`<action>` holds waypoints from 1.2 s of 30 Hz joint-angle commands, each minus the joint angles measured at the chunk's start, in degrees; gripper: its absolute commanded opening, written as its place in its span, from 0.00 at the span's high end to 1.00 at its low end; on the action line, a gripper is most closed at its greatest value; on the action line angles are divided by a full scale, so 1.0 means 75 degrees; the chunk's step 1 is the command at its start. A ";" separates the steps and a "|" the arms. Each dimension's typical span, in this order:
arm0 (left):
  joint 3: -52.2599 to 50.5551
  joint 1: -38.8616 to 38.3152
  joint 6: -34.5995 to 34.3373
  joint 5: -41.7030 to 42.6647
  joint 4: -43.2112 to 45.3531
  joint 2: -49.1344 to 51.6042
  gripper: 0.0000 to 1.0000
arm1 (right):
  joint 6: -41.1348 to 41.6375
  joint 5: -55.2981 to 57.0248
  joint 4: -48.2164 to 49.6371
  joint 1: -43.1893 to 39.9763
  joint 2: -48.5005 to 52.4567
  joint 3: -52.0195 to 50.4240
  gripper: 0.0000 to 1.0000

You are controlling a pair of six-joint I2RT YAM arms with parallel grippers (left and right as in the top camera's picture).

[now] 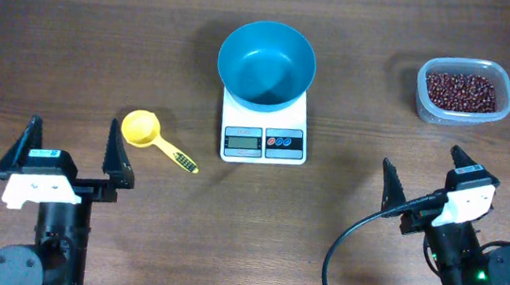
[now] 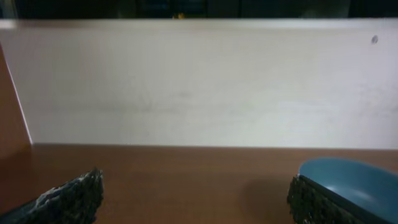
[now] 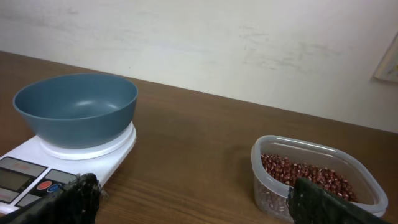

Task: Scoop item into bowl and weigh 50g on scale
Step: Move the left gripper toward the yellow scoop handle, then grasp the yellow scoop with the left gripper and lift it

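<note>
The teal-blue bowl stands empty on the white scale at the table's middle; both show in the right wrist view, the bowl on the scale, and the bowl's edge shows in the left wrist view. The red-brown beans fill a clear tub at the far right, and show in the right wrist view. A yellow scoop lies left of the scale. My left gripper is open and empty near the front left. My right gripper is open and empty at the front right.
A pale wall runs along the table's far edge. The scoop's handle points toward the front right, between my left gripper and the scale.
</note>
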 commanded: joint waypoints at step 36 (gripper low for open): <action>0.6569 0.0017 -0.0134 0.0886 -0.5359 0.5152 0.01 | 0.0029 0.0067 -0.0029 0.0050 -0.0029 -0.0055 0.01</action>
